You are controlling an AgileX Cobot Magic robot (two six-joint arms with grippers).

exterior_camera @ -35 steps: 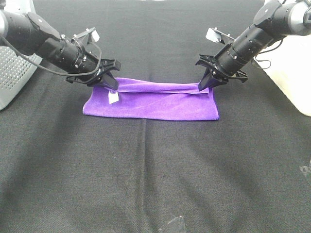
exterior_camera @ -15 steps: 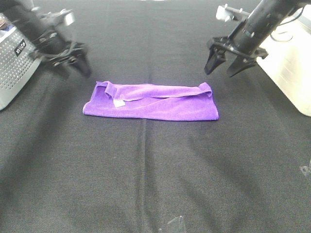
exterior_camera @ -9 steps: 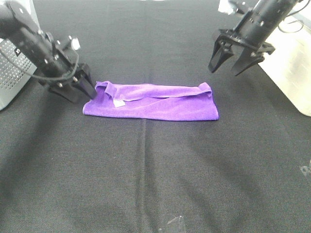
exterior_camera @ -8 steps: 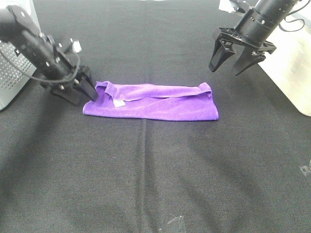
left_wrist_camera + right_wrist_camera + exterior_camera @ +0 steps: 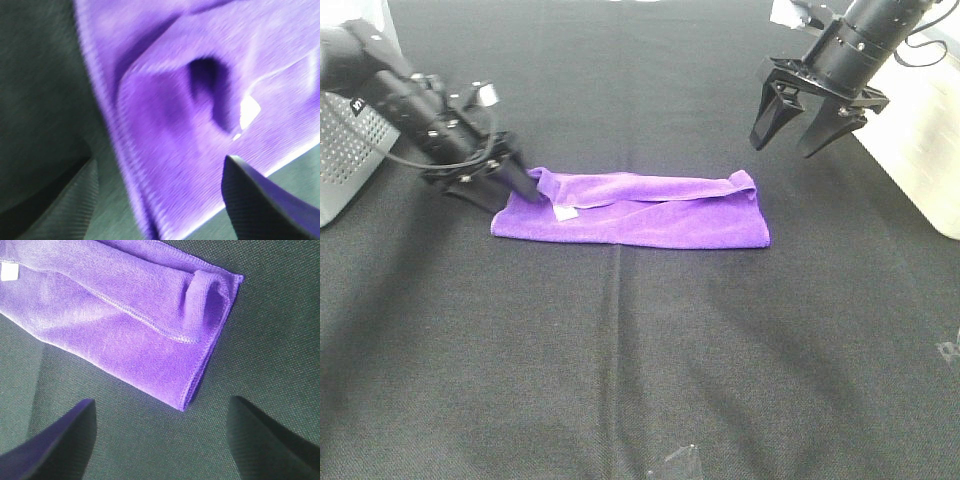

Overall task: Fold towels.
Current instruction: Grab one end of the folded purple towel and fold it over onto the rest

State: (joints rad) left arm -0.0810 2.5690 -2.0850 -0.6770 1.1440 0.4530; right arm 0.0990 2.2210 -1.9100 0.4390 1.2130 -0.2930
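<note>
One purple towel (image 5: 640, 212), folded to a long strip with one white tag (image 5: 563, 212), lies mid-bench (image 5: 640, 350) toward the far edge. Of two grippers, the left gripper (image 5: 512, 192) sits low at the towel's left end, jaws apart. The right gripper (image 5: 783, 148) hangs above the right end, jaws apart, empty.

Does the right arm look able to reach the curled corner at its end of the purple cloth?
Probably yes. The right tool hangs open, raised just beyond that corner of the purple cloth, and nothing stands between them.
</note>
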